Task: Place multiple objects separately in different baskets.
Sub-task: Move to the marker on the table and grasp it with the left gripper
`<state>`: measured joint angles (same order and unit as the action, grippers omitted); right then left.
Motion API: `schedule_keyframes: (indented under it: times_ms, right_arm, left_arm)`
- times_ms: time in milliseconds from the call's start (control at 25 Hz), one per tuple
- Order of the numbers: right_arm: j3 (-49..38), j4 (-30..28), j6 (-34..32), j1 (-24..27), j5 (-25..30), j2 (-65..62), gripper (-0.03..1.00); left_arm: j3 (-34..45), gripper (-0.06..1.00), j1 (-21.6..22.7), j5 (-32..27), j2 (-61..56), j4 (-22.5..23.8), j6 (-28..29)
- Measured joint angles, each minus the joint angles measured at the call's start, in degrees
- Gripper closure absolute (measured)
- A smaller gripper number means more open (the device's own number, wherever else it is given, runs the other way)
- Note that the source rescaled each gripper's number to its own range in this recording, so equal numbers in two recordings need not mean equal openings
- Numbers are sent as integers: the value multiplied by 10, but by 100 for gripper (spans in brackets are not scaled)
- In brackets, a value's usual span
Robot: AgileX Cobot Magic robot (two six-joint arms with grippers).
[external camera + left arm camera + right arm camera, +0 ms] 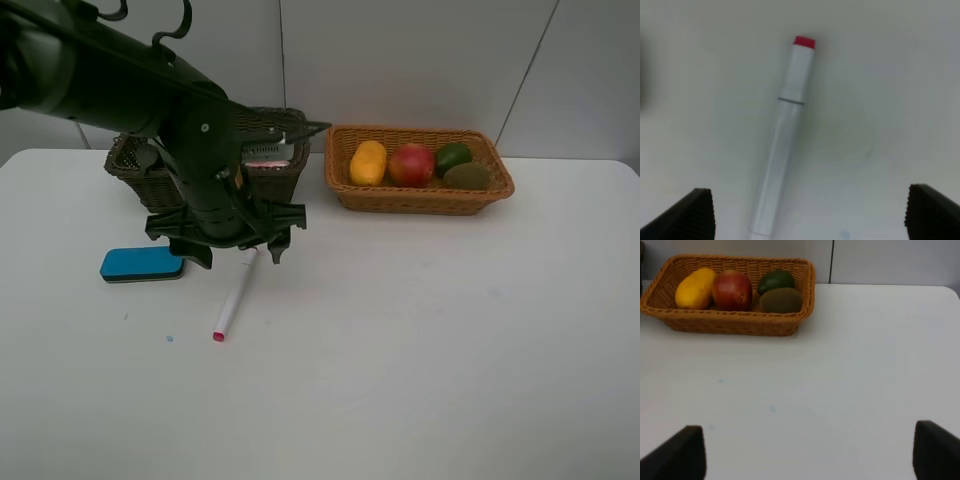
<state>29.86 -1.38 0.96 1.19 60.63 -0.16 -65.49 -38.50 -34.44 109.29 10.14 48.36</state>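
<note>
Black arm (pixel 120 80) angled down, my left pincer (pixel 236 250) spread wide over the marker (pixel 234 296), eraser (pixel 141 263) near, dark basket (pixel 130 172) close behind, right pincer (pixel 807 452) spread over open table (pixel 850 365).

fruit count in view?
4, all in the light tan basket, left to right: mango, red apple-like fruit, lime at the back, kiwi in front of it. The arm blocks part of the dark basket; more could hide there.
</note>
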Motion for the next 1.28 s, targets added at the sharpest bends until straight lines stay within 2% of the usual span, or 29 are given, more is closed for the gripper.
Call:
schedule_keyframes:
  times_ms: [160,360,520,1280]
  right_arm:
    - [0,0,0,0,0,0,-3]
    - [0,0,0,0,0,0,-3]
    - [0,0,0,0,0,0,-3]
    - [0,0,0,0,0,0,-3]
  left_arm:
    - [0,-6,20,4,24,-60,-62]
    - [0,-6,46,8,44,-109,-131]
    - [0,-6,53,10,61,-117,-152]
    - [0,-6,54,18,94,-129,-177]
